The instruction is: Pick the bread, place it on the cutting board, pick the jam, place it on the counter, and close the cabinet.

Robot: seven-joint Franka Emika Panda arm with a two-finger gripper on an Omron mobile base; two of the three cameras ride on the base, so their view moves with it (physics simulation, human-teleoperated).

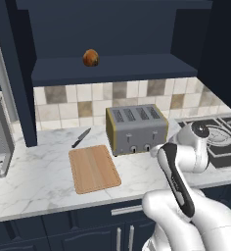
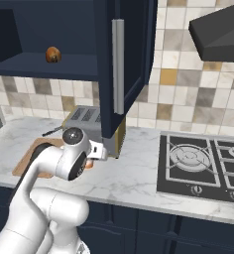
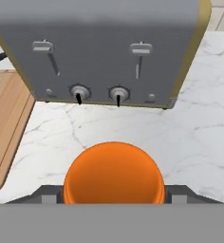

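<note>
The jaws (image 3: pixel 113 199) were closed on the jam (image 3: pixel 113 173), an orange jar held between them low over the marble table (image 3: pixel 199 137); whether it touched the table could not be told. Straight ahead of the jaws stood a grey toaster (image 3: pixel 104 47) with two levers and two knobs facing them. Off to the jaws' left lay the cutting board (image 1: pixel 93 168), flat on the table, with a dark knife (image 1: pixel 80 138) just beyond it. The bread (image 1: pixel 91 58) sat far above and beyond the jaws, on the shelf of the cabinet (image 2: pixel 124 64), whose door with its long silver handle hung open.
</note>
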